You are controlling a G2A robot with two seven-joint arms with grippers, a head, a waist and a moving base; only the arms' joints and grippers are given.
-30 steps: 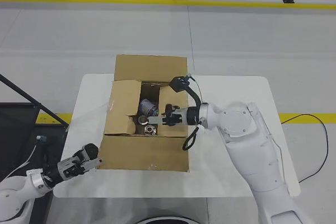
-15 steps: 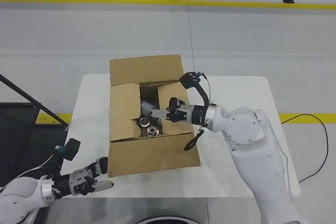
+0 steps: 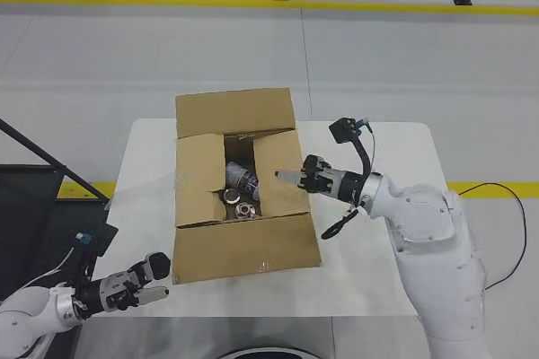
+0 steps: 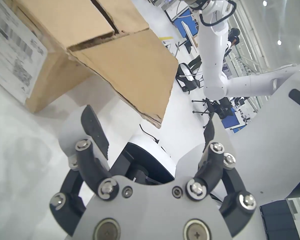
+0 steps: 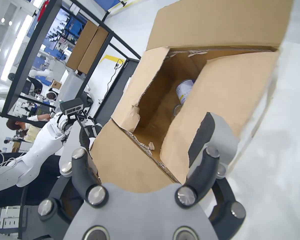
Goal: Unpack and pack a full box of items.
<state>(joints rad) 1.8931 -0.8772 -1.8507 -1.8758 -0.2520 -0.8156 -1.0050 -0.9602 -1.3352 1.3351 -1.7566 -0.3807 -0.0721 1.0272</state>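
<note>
The cardboard box [image 3: 242, 247] now sits slightly turned and nudged toward the right of where it lay a second ago, its flaps open and its far flap folded back. The right gripper [image 3: 292, 176], which was above the box over the contents a second ago, has pulled back to the right and hovers at the edge of the right flap, fingers spread and holding nothing. The left gripper [image 3: 158, 278] has drawn back from the box's near left corner to the near left edge of the tabletop [image 3: 386, 260], also spread and empty. A can [image 3: 243, 178] and some small round metal pieces [image 3: 242, 210] lie inside the box, so this withdrawal seems to have brought nothing out, and the unpacking looks barely begun; a reach in seems needed. The tabletop is white with rounded corners, and the box stands left of its middle. Around it is pale grey floor [image 3: 117, 63] with a yellow line [image 3: 485, 188], and a black frame [image 3: 27, 144] stands on the left.
</note>
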